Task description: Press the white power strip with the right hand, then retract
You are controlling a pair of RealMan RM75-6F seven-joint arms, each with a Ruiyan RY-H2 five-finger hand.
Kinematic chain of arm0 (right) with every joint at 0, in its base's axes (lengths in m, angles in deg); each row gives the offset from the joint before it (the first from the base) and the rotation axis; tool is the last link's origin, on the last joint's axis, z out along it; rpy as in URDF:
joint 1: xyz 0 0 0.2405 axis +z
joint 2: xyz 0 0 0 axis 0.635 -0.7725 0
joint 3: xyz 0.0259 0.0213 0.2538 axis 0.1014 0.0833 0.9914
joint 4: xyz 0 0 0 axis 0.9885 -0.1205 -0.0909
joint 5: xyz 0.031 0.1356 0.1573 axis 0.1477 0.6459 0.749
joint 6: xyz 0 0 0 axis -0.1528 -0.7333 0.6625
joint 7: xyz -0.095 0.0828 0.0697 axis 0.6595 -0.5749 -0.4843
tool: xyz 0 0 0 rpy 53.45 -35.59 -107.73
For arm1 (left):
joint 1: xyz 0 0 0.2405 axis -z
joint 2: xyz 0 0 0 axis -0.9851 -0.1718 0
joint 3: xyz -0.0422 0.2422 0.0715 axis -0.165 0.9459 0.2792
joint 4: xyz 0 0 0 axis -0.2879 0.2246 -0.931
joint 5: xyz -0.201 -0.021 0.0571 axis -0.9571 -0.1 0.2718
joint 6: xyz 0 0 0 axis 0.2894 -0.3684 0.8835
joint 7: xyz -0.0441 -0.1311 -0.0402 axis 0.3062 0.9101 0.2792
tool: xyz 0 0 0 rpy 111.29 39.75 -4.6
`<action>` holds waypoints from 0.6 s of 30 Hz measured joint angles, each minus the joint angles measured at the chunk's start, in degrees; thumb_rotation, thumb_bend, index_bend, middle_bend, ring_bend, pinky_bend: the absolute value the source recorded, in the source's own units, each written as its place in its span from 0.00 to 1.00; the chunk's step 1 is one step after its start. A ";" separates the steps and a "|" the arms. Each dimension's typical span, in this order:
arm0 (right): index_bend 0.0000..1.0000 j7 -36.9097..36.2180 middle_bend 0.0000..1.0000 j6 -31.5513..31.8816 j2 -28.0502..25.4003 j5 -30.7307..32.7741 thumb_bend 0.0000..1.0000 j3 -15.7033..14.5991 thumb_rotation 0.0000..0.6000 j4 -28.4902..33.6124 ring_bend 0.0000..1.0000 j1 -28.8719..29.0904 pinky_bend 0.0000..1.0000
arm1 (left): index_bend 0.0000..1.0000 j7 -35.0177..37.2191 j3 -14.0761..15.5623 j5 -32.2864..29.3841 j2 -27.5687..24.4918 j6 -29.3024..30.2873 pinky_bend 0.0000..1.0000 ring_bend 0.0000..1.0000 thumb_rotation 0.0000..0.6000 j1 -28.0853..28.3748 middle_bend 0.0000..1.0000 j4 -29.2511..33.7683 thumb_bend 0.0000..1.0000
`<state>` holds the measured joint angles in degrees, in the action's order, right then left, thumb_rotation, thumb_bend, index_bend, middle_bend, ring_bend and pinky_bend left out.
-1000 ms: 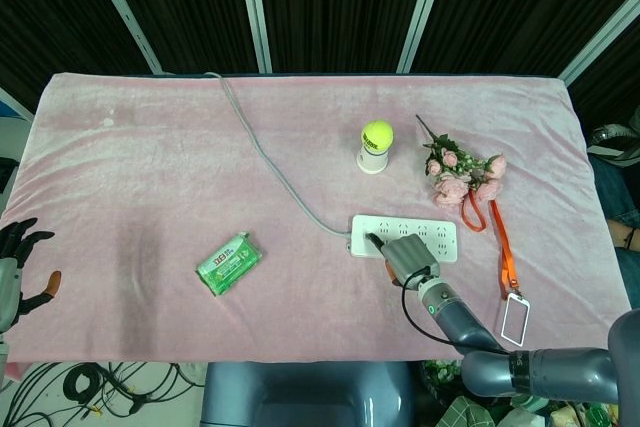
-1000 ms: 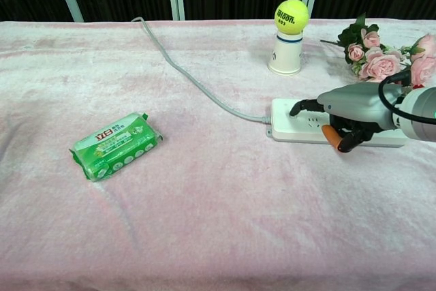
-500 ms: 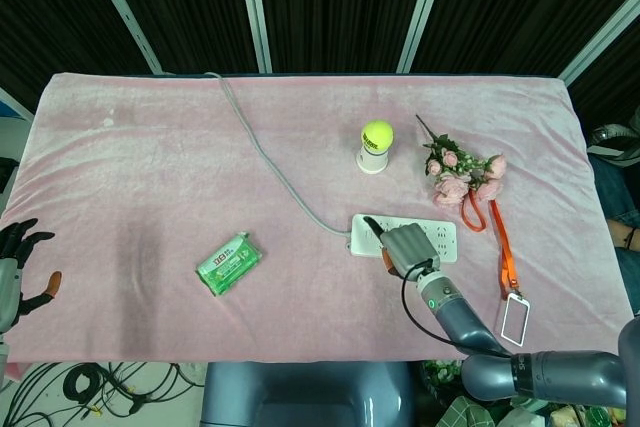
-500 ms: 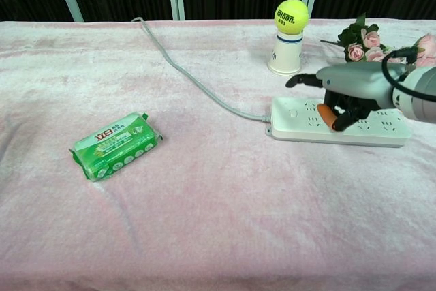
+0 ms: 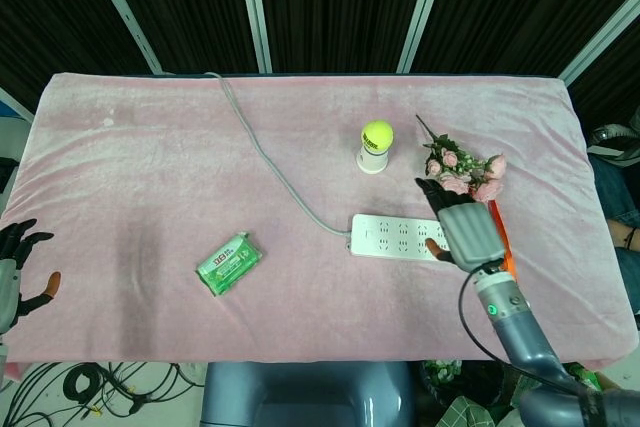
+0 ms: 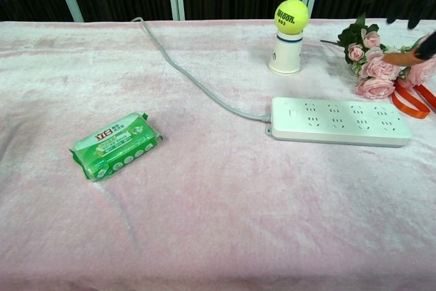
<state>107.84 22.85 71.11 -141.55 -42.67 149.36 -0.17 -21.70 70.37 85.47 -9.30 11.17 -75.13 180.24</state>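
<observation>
The white power strip (image 5: pixel 400 237) lies flat on the pink cloth, right of centre, and the chest view shows its whole top (image 6: pixel 339 121) uncovered. My right hand (image 5: pixel 465 231) is lifted off it and hovers over its right end, fingers apart and holding nothing. In the chest view only its dark fingers and an orange fingertip (image 6: pixel 403 57) show, at the upper right corner, well above the strip. Off the table's left edge, my left hand (image 5: pixel 15 269) hangs with fingers spread and nothing in it.
A grey cable (image 5: pixel 270 162) runs from the strip to the far left edge. A tennis ball (image 5: pixel 377 133) sits on a white cup behind the strip. Pink flowers (image 5: pixel 462 173) and an orange lanyard (image 6: pixel 409 99) lie at the right. A green packet (image 5: pixel 228 263) lies front left.
My right hand has come off the power strip, risen and moved right toward the flowers. The strip, covered by the hand before, now lies fully bare. The left hand has not moved.
</observation>
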 measured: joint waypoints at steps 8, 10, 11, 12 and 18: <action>0.00 -8.75 0.07 15.09 -4.53 -18.34 0.17 -8.22 1.00 -3.99 0.22 -16.79 0.24 | 0.26 -0.11 -0.04 0.64 0.53 0.99 0.11 0.04 1.00 -0.24 0.10 0.13 0.37; 0.00 -12.63 0.07 18.17 -4.11 -20.51 0.17 -9.28 1.00 -7.87 0.22 -20.15 0.24 | 0.26 -0.37 0.05 0.78 0.75 1.14 0.11 0.04 1.00 -0.31 0.10 0.09 0.37; 0.00 -14.14 0.07 19.00 -3.81 -21.21 0.17 -9.56 1.00 -9.71 0.22 -21.28 0.24 | 0.26 -0.48 0.10 0.82 0.82 1.18 0.11 0.04 1.00 -0.34 0.10 0.08 0.37; 0.00 -15.90 0.07 19.92 -3.33 -22.03 0.17 -9.82 1.00 -12.22 0.22 -22.64 0.24 | 0.26 -0.59 0.14 0.86 0.90 1.23 0.11 0.04 1.00 -0.38 0.10 0.05 0.37; 0.00 -22.54 0.07 22.25 0.64 -23.36 0.18 -9.15 1.00 -24.75 0.22 -27.79 0.24 | 0.26 -0.89 0.21 1.02 1.05 1.53 0.11 0.04 1.00 -0.54 0.10 -0.09 0.37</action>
<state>85.30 45.09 71.75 -164.91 -51.82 124.61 -27.96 -22.59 70.59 86.49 -8.25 12.70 -75.67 180.15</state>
